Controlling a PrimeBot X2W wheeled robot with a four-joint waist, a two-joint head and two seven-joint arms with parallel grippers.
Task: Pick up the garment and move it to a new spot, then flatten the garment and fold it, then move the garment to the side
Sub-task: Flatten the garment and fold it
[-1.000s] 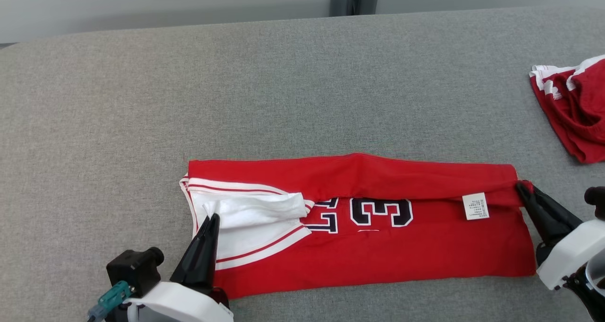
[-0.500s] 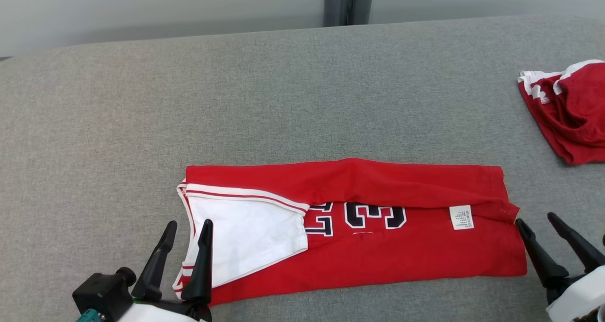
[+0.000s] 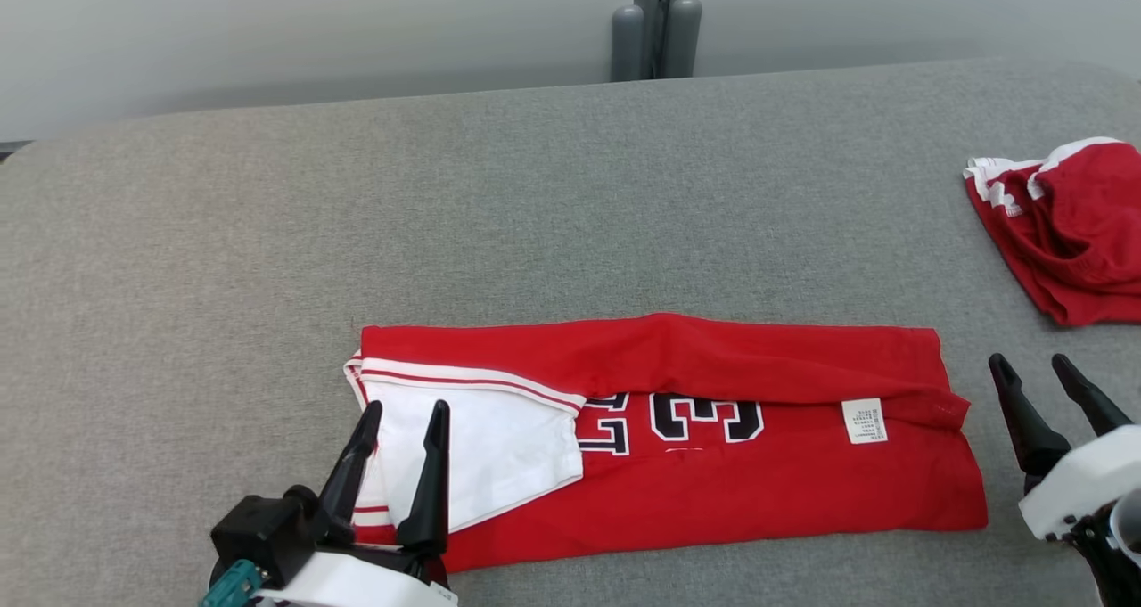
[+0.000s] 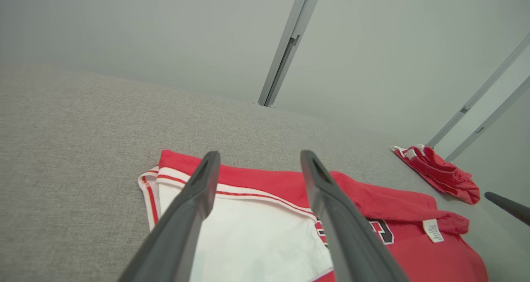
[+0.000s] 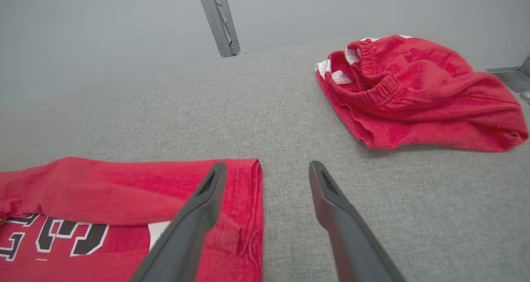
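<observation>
Grey table (image 3: 570, 188), bare across its far half and its whole left side.
A folded red jersey (image 3: 758, 500) lies flat along the near middle. The left tool (image 3: 406, 406) hangs over its white end and the right tool (image 3: 1029, 360) just beside its other end, both with jaws apart. A crumpled red garment (image 3: 1079, 233) sits at the far right, a bare strip between it and the jersey. Grey posts (image 3: 628, 44) rise behind the far edge.

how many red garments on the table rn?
2. A partly folded red jersey lies flat at centre front of the grey table. A crumpled red garment sits at the table's right edge. A piece tucked under either one would be hidden.
</observation>
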